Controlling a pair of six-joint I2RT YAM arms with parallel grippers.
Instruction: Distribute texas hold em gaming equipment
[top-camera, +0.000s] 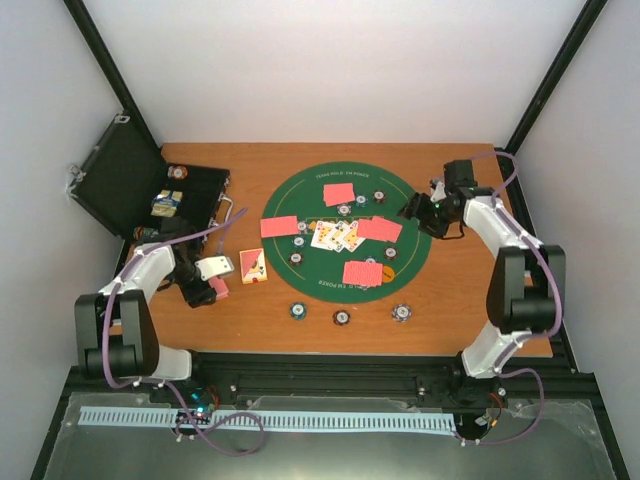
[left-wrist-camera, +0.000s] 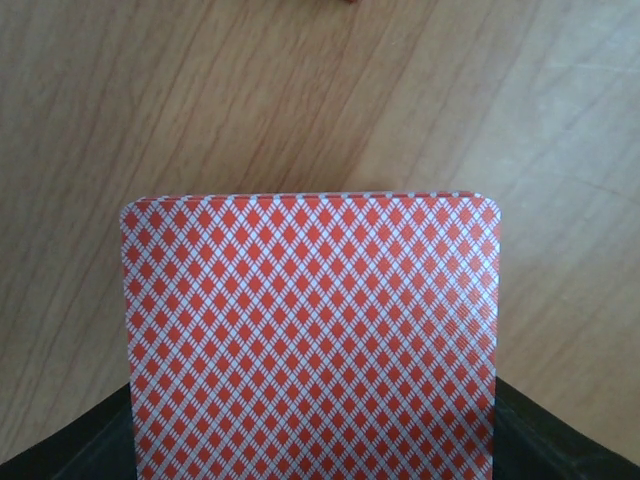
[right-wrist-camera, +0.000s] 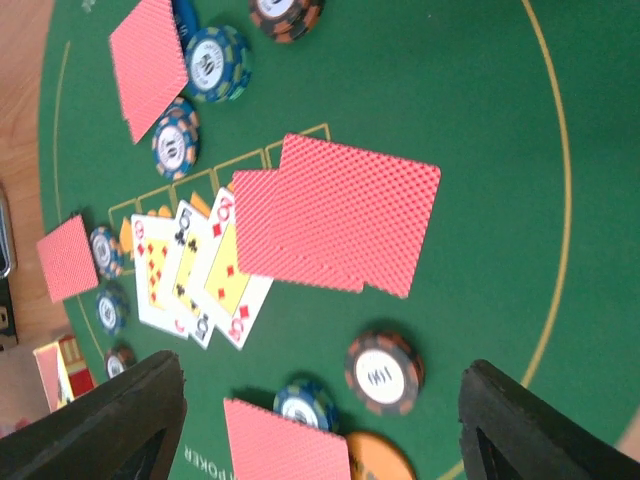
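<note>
Presently, risk 1: the stack of cards is held only by its two long sides in the left gripper (top-camera: 212, 283); a quick swing toward the mat (top-camera: 300, 195) could bend it or let it slip and land face up.
Risk 2: the right gripper (top-camera: 420, 212) hangs over the mat's right side; a careless descent could scatter the face-down cards (right-wrist-camera: 340, 225) or knock a chip (right-wrist-camera: 383, 374).
Risk 3: both arms reaching mid-mat at once could clash.
Left gripper state: closed on the stack of cards, fingers (left-wrist-camera: 70, 450) at its long sides.
Right gripper state: spread wide, nothing between its fingers (right-wrist-camera: 120, 420).
Card stack position: in the left jaws, over bare wood toward the table's near-left, just left of the deck (top-camera: 253, 266).
Rest of set: dealt on the mat, with three chips (top-camera: 342, 318) between the mat and the near edge, apart from both grippers.
</note>
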